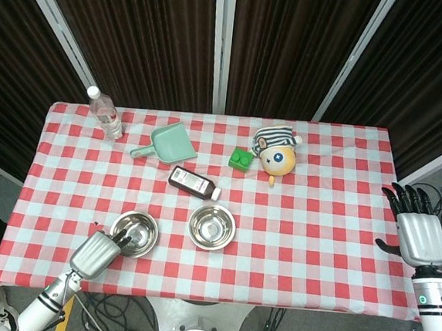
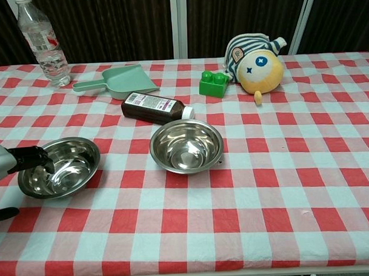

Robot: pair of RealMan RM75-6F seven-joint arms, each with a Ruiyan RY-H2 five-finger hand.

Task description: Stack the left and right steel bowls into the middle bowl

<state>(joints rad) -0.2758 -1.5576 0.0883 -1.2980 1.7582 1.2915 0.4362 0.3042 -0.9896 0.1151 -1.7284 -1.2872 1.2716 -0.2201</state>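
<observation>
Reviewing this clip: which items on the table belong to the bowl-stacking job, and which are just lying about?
Job items:
- shiny steel bowl on the left, left hand reaching over its near rim
- shiny steel bowl in the middle

Only these two bowls are visible.

Lying about:
- clear plastic water bottle
- mint green plastic scoop
- brown medicine bottle
- green toy brick
- round yellow plush toy

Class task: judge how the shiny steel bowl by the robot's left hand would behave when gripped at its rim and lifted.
The left shiny steel bowl looks rigid and thin-walled, so probably light. Its polished, mirror-like surface suggests the left hand's fingers, now at the rim, might slip. Held by one edge, the bowl would likely tilt.
</observation>
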